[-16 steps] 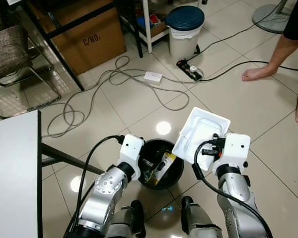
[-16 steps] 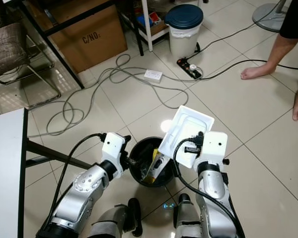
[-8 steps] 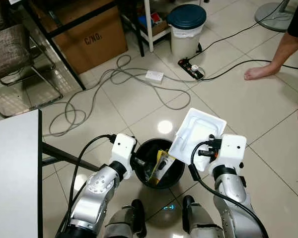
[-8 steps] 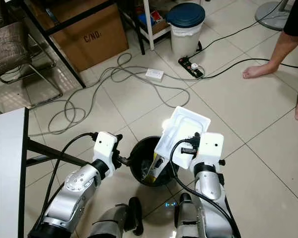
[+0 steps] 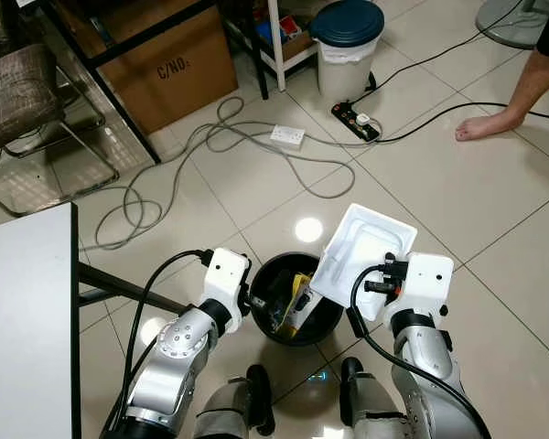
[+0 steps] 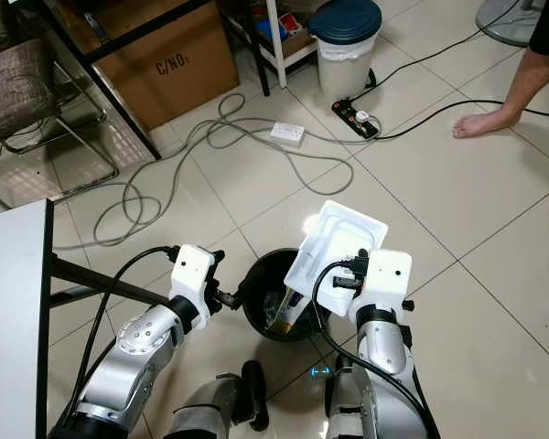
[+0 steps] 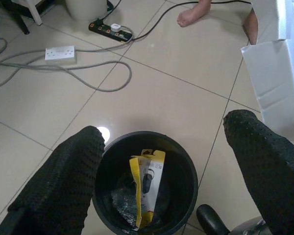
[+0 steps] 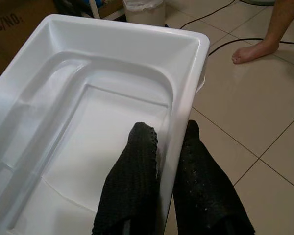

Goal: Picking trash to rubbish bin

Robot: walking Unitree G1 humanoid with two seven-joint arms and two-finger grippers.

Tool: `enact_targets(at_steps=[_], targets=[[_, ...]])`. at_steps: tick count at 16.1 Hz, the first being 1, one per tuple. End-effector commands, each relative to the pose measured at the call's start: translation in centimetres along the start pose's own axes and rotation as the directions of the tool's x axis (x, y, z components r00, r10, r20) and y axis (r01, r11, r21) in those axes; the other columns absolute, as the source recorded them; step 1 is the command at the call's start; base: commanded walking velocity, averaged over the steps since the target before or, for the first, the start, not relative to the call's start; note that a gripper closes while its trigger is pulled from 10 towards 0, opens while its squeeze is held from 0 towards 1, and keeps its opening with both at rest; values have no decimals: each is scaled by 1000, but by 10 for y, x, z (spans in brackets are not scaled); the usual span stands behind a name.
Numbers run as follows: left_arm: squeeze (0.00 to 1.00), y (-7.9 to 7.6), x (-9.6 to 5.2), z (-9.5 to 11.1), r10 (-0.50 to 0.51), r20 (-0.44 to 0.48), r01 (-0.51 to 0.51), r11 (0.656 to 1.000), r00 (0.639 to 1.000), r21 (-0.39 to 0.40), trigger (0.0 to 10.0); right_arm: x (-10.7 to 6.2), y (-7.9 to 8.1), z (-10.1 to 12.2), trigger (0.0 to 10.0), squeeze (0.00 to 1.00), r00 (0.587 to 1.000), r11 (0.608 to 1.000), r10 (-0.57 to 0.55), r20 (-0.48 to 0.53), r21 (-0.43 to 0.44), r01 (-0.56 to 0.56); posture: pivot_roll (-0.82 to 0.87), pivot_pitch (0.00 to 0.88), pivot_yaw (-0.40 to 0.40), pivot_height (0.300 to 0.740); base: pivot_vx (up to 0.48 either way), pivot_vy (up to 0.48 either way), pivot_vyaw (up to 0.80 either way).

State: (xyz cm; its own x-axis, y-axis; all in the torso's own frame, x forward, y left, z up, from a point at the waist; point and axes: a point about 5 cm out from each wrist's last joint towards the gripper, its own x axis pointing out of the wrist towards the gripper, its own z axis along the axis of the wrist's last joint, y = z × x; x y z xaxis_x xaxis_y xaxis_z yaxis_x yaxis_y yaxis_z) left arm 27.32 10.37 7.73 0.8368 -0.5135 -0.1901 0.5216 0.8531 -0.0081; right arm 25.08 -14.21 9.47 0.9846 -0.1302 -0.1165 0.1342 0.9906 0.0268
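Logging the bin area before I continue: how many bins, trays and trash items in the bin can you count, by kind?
Bins: 2, the black bin and the lidded white bin
White trays: 1, the tray pinched by the right gripper
Yellow packages in the black bin: 1
Total: 4

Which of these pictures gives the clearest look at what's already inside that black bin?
The left wrist view: it looks straight down into the black bin, showing a yellow packet standing inside. Both eye views show the bin from above too, but smaller, with the white tray covering part of its rim. The right wrist view shows the tray instead.
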Motion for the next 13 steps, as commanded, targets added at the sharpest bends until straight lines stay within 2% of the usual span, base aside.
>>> enact_targets(at_steps=[1, 7, 13], targets=[[0, 0, -4, -4, -6, -20, 6, 1000, 1000, 4, 10000, -4, 2, -5, 10000, 0, 1000, 1000, -1, -15, 6, 1, -30, 337, 175, 740, 0, 0, 0], [0, -1, -4, -4, -10, -23, 10, 1000, 1000, 4, 10000, -5, 3, -5, 10000, 0, 1000, 1000, -2, -16, 7, 3, -33, 339, 182, 740, 0, 0, 0], [0, -2, -5, -6, -15, -30, 16, 1000, 999, 10, 10000, -7, 3, -7, 10000, 0, 1000, 1000, -5, -22, 7, 5, -37, 329, 189, 675, 0, 0, 0]])
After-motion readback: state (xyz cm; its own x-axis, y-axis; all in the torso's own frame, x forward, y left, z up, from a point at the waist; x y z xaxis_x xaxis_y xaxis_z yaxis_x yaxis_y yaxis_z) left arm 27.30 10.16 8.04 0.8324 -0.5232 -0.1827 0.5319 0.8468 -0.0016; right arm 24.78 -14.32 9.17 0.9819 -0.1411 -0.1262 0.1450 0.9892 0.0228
